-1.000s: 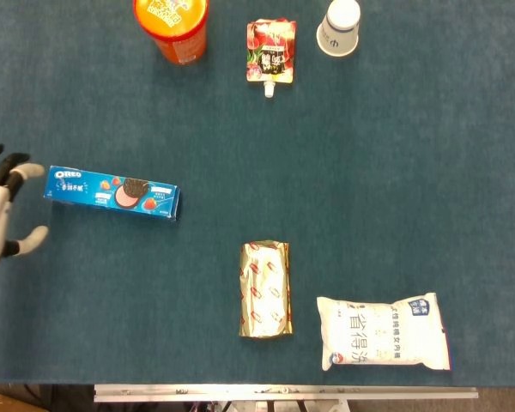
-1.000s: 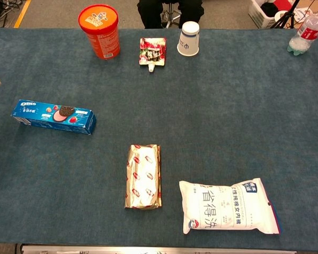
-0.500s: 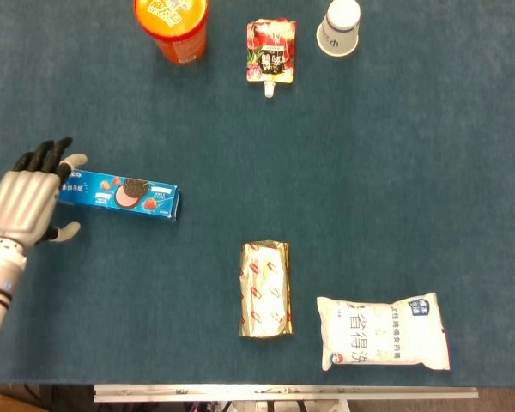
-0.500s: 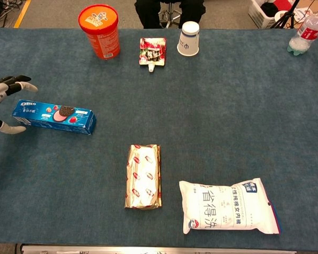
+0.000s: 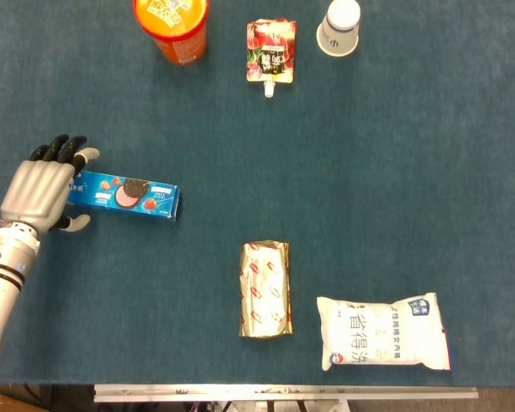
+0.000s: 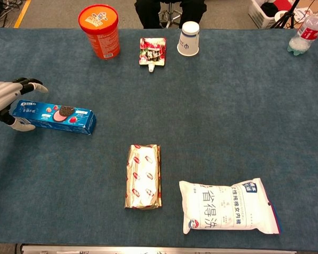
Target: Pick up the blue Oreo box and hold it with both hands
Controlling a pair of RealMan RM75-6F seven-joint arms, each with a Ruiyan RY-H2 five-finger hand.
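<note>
Head view: left robot hand (image 5: 41,190) apparently straddles Oreo box (image 5: 120,194).

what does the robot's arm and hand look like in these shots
Only the left hand shows: a silver-grey metallic back with segmented fingers that turn black toward the ends, and pale tips on some. Behind it, the left arm is a white cylinder with thin dark bands near the wrist. No cables show. The right hand is out of view.

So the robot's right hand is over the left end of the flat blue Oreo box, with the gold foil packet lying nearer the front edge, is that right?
Not quite: it is the left hand, not the right, over the left end of the flat blue Oreo box, as the head view shows. No right hand appears in either view. The gold foil packet does lie nearer the front edge.
</note>
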